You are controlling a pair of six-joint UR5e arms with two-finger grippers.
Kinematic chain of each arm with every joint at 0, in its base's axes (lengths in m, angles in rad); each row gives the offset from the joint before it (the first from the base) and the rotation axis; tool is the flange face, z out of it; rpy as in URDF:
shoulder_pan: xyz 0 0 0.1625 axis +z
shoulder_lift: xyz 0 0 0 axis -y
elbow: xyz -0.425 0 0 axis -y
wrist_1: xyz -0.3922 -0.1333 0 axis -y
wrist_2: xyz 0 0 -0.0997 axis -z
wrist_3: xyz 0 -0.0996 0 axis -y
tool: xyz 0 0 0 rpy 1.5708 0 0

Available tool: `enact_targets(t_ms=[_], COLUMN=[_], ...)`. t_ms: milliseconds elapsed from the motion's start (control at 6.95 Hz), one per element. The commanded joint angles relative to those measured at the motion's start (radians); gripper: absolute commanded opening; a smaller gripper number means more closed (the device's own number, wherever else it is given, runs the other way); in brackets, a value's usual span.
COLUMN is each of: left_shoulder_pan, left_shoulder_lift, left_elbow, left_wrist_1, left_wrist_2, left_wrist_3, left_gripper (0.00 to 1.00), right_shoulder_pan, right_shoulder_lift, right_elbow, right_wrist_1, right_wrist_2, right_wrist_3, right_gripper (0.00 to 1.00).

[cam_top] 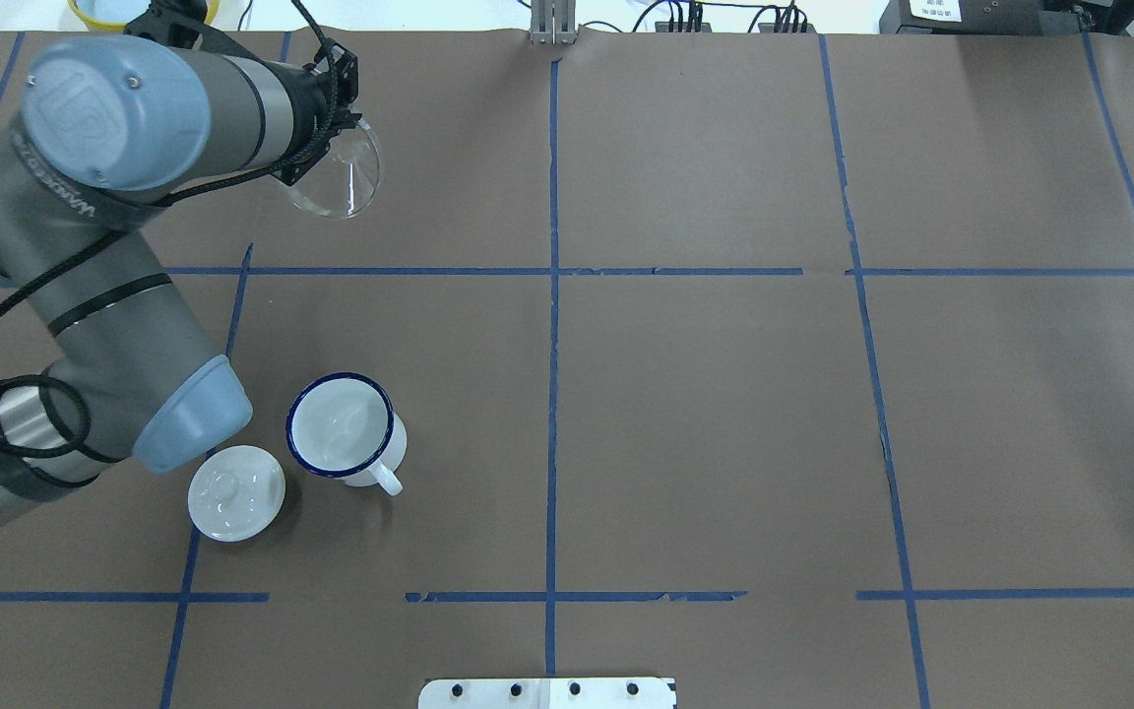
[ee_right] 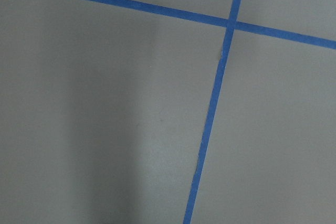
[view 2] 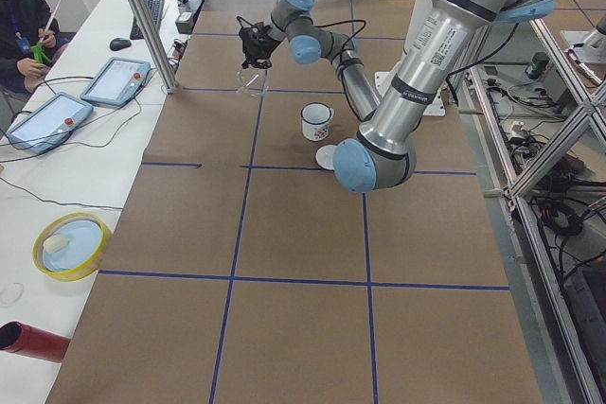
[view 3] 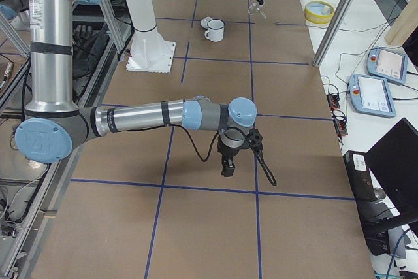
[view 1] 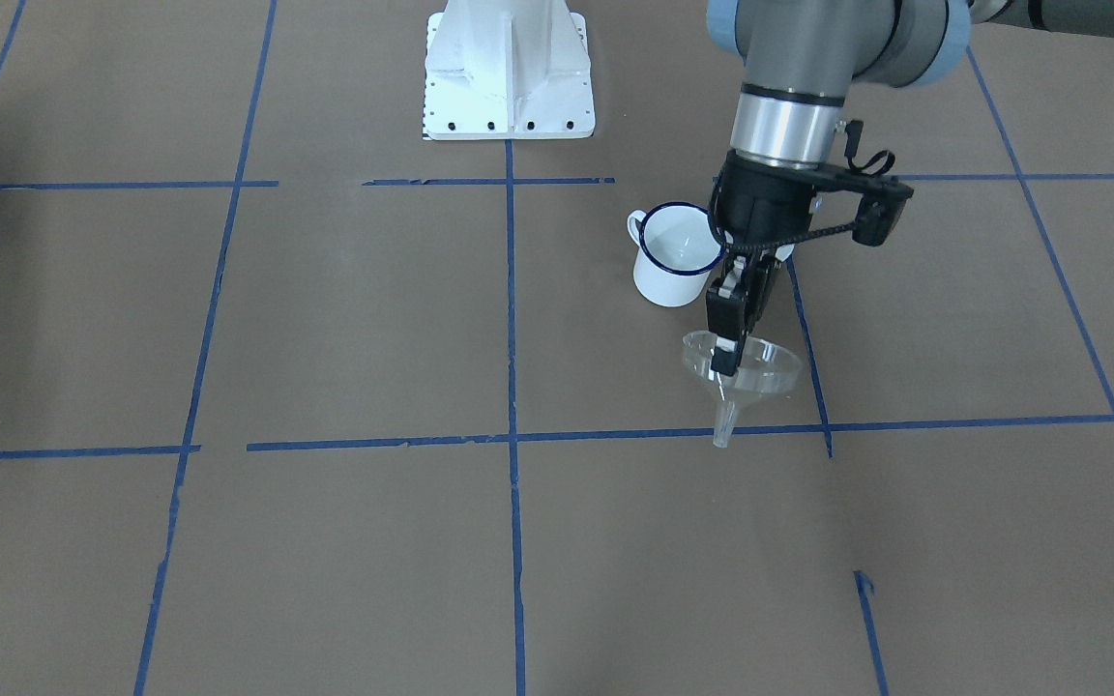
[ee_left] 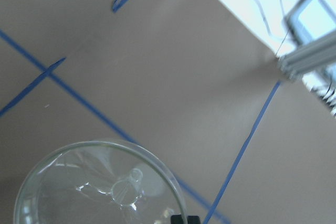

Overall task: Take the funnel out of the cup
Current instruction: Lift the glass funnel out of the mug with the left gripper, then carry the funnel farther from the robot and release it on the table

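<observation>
The clear funnel (view 1: pixel 760 372) hangs in the air over the bare table, spout down, held by its rim in my left gripper (view 1: pixel 726 356), which is shut on it. It also shows in the overhead view (cam_top: pixel 341 182) and fills the bottom of the left wrist view (ee_left: pixel 100 187). The white cup with the blue rim (view 1: pixel 678 256) stands upright and empty (cam_top: pixel 341 428), apart from the funnel and nearer the robot's base. My right gripper (view 3: pixel 227 169) hangs low over the table far from both; I cannot tell whether it is open or shut.
A white round knobbed lid (cam_top: pixel 235 492) lies beside the cup. The white robot base plate (view 1: pixel 509 77) is at the table's near edge. Tablets (view 2: pixel 114 78) and a yellow dish (view 2: pixel 71 243) lie on the side bench.
</observation>
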Motion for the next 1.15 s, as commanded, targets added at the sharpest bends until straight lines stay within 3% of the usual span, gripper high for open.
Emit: enact_targets(t_ms=[0, 144, 576, 719, 863, 1007], left_shoulder_pan=[0.006, 0.034, 0.059, 0.062, 0.062, 0.057], left_shoulder_lift=[-0.005, -0.016, -0.022, -0.022, -0.022, -0.024], left_elbow=[0.311, 0.419, 0.452, 0.452, 0.448, 0.442], left_wrist_1=[-0.353, -0.455, -0.459, -0.459, -0.459, -0.46], left_wrist_2=[0.144, 0.214, 0.222, 0.221, 0.219, 0.218], left_wrist_3=[-0.116, -0.127, -0.121, -0.115, -0.09, -0.037], left_gripper=[0.0, 0.0, 0.0, 0.1, 0.34, 0.73], right_shoulder_pan=[0.0, 0.0, 0.0, 0.0, 0.0, 0.0], right_shoulder_lift=[0.0, 0.0, 0.0, 0.0, 0.0, 0.0], right_elbow=[0.001, 0.001, 0.001, 0.001, 0.001, 0.001], right_wrist_1=[0.0, 0.0, 0.0, -0.002, 0.0, 0.0], right_wrist_2=[0.0, 0.0, 0.0, 0.0, 0.0, 0.0], right_wrist_3=[0.0, 0.0, 0.0, 0.0, 0.0, 0.0], right_gripper=[1.0, 1.0, 1.0, 1.0, 1.0, 1.0])
